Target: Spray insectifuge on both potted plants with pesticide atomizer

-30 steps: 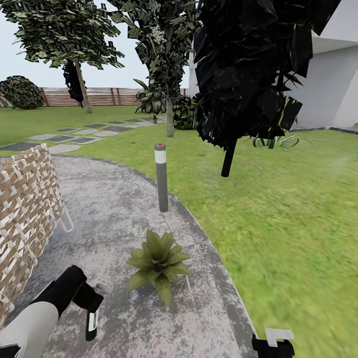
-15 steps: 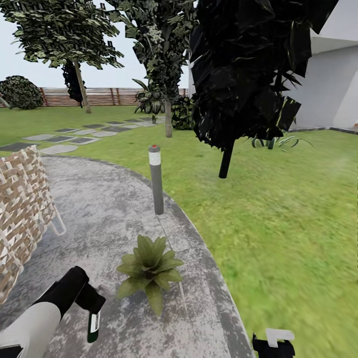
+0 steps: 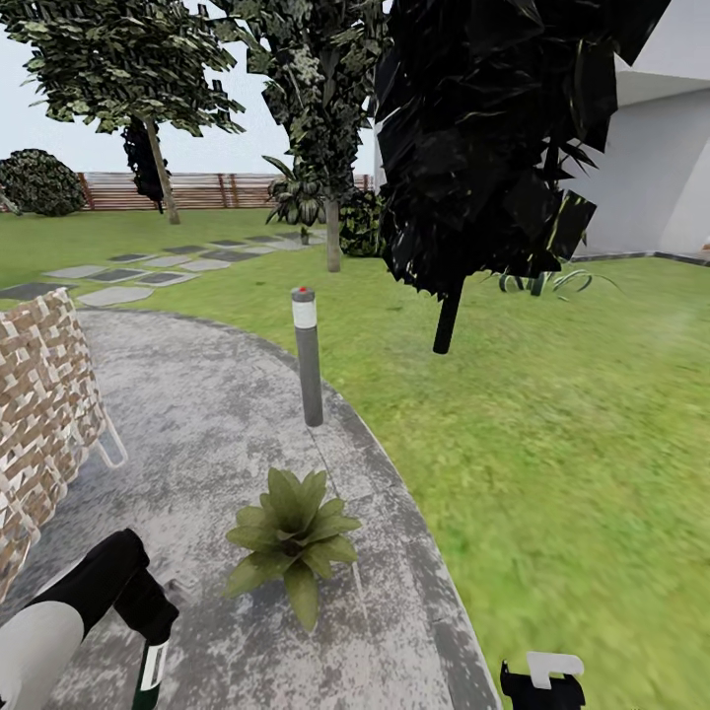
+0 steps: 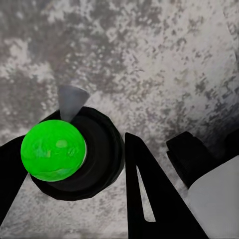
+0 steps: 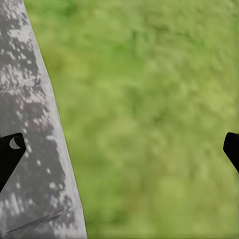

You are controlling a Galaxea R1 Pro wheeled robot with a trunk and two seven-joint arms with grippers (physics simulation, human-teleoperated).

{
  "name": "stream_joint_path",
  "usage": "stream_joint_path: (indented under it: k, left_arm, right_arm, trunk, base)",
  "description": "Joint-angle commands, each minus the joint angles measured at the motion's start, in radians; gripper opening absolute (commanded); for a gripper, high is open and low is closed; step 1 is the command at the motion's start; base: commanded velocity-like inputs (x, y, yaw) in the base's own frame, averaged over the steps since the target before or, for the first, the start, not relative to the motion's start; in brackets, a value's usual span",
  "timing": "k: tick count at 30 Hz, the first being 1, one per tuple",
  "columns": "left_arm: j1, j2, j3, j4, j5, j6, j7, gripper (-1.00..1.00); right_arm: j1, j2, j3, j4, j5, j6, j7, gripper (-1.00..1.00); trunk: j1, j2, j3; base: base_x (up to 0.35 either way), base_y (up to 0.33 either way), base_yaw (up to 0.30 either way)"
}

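- Left gripper point(image 4: 74, 164): your fingers point(image 4: 149, 199) close on the atomizer point(image 3: 150, 671), whose long axis hangs near vertical, green cap point(image 4: 53, 152) toward the wrist camera and grey nozzle point(image 4: 72, 102) projecting sideways over the patio point(image 3: 207, 394).
- Right gripper point(image 5: 119, 149): jaws spread wide and empty, straddling the patio edge and lawn point(image 3: 552, 444).
- Open room: bare paving lies between atomizer and plant point(image 3: 293, 537); a bollard point(image 3: 308, 357) stands beyond it at the curved edge, a woven chair point(image 3: 39, 394) near your left arm.
- Cut off: the atomizer's base leaves the head view's lower edge; your right gripper shows only partly there.
- Plant: one low rosette on the patio, near the lawn edge.
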Motion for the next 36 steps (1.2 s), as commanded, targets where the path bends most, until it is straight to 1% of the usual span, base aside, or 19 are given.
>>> stream_joint_path:
  k: [1, 5, 9, 11, 12, 14, 16, 17, 18, 20, 21, 22, 24, 26, 27, 30, 31, 33, 36]
  left_arm:
    - [0.0, 0.001, -0.006, -0.002, -0.002, 0.008, -0.005, -1.0]
    - [-0.001, 0.001, -0.007, -0.003, -0.002, 0.01, -0.006, -1.0]
    - [-0.003, -0.006, -0.011, -0.011, -0.002, 0.013, -0.006, -1.0]
    - [-0.007, -0.009, -0.034, -0.016, -0.001, 0.017, -0.008, -1.0]
    - [-0.012, -0.01, -0.058, -0.019, 0.001, 0.019, -0.01, -1.0]
    - [-0.016, -0.017, -0.089, -0.023, 0.001, 0.021, -0.027, -1.0]
    - [-0.026, -0.021, -0.102, -0.032, -0.001, 0.021, -0.049, -1.0]
    - [-0.049, -0.022, -0.109, -0.04, -0.009, 0.022, -0.069, -1.0]
    - [-0.06, -0.022, -0.11, -0.042, -0.021, 0.022, -0.081, -1.0]
    - [-0.082, -0.026, -0.111, -0.046, -0.081, 0.022, -0.121, -1.0]
    - [-0.094, -0.032, -0.11, -0.051, -0.124, 0.022, -0.157, -1.0]
    - [-0.104, -0.042, -0.11, -0.062, -0.178, 0.022, -0.209, -1.0]
    - [-0.109, -0.043, -0.109, -0.082, -0.23, 0.022, -0.255, -1.0]
    - [-0.111, -0.038, -0.107, -0.094, -0.25, 0.022, -0.27, -1.0]
    - [-0.111, -0.029, -0.106, -0.098, -0.259, 0.021, -0.276, -1.0]
    - [-0.102, -0.001, -0.104, -0.1, -0.263, 0.018, -0.279, -1.0]
    - [-0.1, 0.005, -0.104, -0.099, -0.264, 0.017, -0.279, -1.0]
    - [-0.095, 0.009, -0.104, -0.099, -0.264, 0.016, -0.276, -1.0]
    - [-0.093, 0.003, -0.106, -0.1, -0.264, 0.017, -0.272, -1.0]
  right_arm:
    - [-0.001, 0.0, -0.007, 0.001, 0.01, -0.004, -0.002, 1.0]
    - [-0.001, 0.0, -0.007, 0.001, 0.01, -0.004, -0.002, 1.0]
    - [-0.001, 0.0, -0.007, 0.001, 0.01, -0.004, -0.002, 1.0]
    - [-0.001, 0.0, -0.007, 0.001, 0.01, -0.004, -0.002, 1.0]
    - [-0.001, 0.0, -0.007, 0.001, 0.01, -0.004, -0.002, 1.0]
    - [-0.001, 0.0, -0.007, 0.001, 0.01, -0.004, -0.002, 1.0]
    - [-0.001, 0.0, -0.007, 0.001, 0.01, -0.004, -0.002, 1.0]
    - [-0.001, 0.0, -0.007, 0.001, 0.01, -0.004, -0.002, 1.0]
    - [-0.001, 0.0, -0.007, 0.001, 0.01, -0.004, -0.002, 1.0]
    - [-0.001, 0.0, -0.007, 0.001, 0.01, -0.004, -0.002, 1.0]
    - [-0.001, 0.0, -0.007, 0.001, 0.01, -0.004, -0.002, 1.0]
    - [-0.001, -0.001, -0.007, 0.001, 0.01, -0.004, -0.002, 1.0]
    - [-0.001, -0.002, -0.007, 0.001, 0.01, -0.004, -0.002, 1.0]
    - [-0.001, -0.005, -0.007, 0.001, 0.01, -0.004, -0.002, 1.0]
    - [-0.001, -0.006, -0.007, 0.002, 0.01, -0.004, -0.002, 1.0]
    - [-0.001, -0.007, -0.007, 0.001, 0.01, -0.004, -0.002, 1.0]
    - [-0.001, -0.007, -0.007, 0.001, 0.01, -0.004, -0.002, 1.0]
    - [-0.001, -0.008, -0.007, 0.002, 0.01, -0.004, -0.002, 1.0]
    - [-0.001, -0.01, -0.007, 0.003, 0.012, -0.004, -0.002, 1.0]
  trunk:
    - [0.0, 0.0, -0.002]
    - [0.0, 0.0, -0.007]
    - [0.0, 0.0, -0.008]
    - [0.0, 0.0, -0.008]
    - [0.0, 0.0, -0.008]
    - [0.0, 0.0, -0.008]
    - [0.0, 0.0, -0.008]
    - [0.0, 0.0, -0.008]
    - [0.0, 0.0, -0.008]
    - [0.0, 0.0, -0.008]
    - [0.0, 0.0, -0.008]
    - [0.0, 0.0, -0.008]
    - [0.0, 0.0, -0.008]
    - [0.0, 0.0, -0.008]
    - [0.0, 0.0, -0.008]
    - [0.0, 0.0, -0.008]
    - [0.0, 0.0, -0.008]
    - [0.0, 0.0, -0.008]
    - [0.0, 0.0, -0.008]
  base:
    - [0.0, 0.0, 0.0]
    - [0.032, 0.0, 0.0]
    - [0.245, 0.054, 0.0]
    - [0.26, 0.065, 0.0]
    - [0.122, 0.028, 0.0]
    - [0.059, 0.013, 0.0]
    - [0.021, 0.005, 0.0]
    - [0.007, 0.002, 0.0]
    - [0.004, 0.001, 0.0]
    - [0.002, 0.0, 0.0]
    - [0.0, 0.0, 0.0]
    - [0.0, 0.0, 0.0]
    - [0.0, 0.0, 0.0]
    - [0.0, 0.0, 0.0]
    - [0.0, 0.0, 0.0]
    - [0.0, 0.0, 0.0]
    - [0.0, 0.0, 0.0]
    - [0.0, 0.0, 0.0]
    - [0.0, 0.0, 0.0]
